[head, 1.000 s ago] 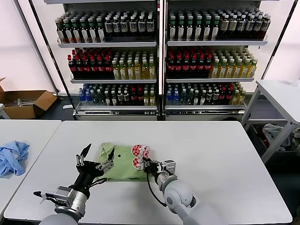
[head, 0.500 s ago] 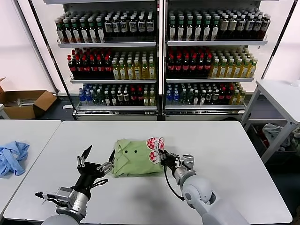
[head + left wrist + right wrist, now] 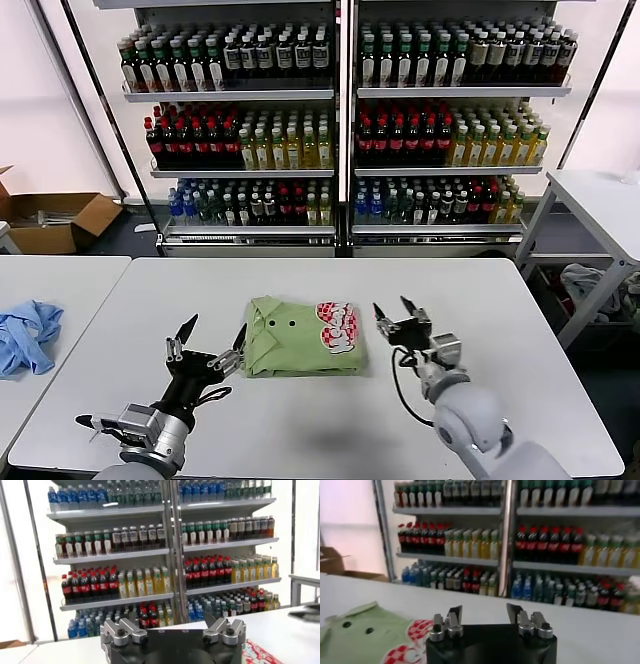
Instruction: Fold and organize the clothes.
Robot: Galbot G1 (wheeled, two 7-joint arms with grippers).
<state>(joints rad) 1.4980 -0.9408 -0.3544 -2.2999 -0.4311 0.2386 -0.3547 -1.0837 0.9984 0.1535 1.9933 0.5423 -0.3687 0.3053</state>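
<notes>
Shirt [image 3: 303, 337] folded mid-table [image 3: 520, 330], print up; right gripper [image 3: 401, 317] beside it and left gripper [image 3: 210, 340] both wide open, empty.

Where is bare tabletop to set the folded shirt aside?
Free: the table strip between the green shirt and the far edge, and the right end beyond the open right hand. Crowded: the shirt's left side, where the open left hand sits close.

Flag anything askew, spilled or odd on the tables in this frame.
Nothing stands out. The green shirt lies folded flat on the white table, collar and print up, both grippers clear of it. The only loose item is a crumpled blue garment on the neighbouring table.
</notes>
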